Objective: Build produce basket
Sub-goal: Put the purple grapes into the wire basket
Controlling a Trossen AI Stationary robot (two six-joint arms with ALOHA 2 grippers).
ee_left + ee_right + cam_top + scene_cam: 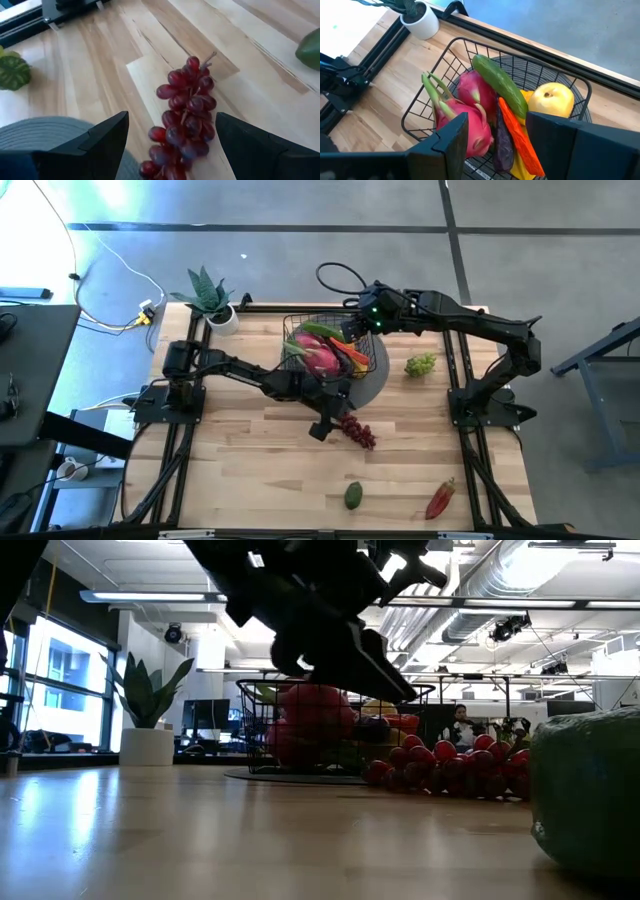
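At the far left of the surface (250,480) stands a potted plant (208,295). The left end effector (330,418) hangs low near the middle, its jaws spread wide and released on either side of the purple grapes (186,117), which lie on the wood and are gripped by nothing; in the left wrist view the bunch's lower end is cut off by the frame. Just beyond, the basket (427,107) sits on a round grey mat (378,375), holding pink dragon fruits (465,112), a green cucumber (501,85), a yellow pear (550,99) and orange and dark purple pieces partly buried and hard to name. The right end effector (352,326) hovers over the basket's far edge, fingers parted with nothing between them. Right of the basket lie green grapes (421,364). Near the front edge rest an avocado (353,495) and, further right, a red chilli (440,499).
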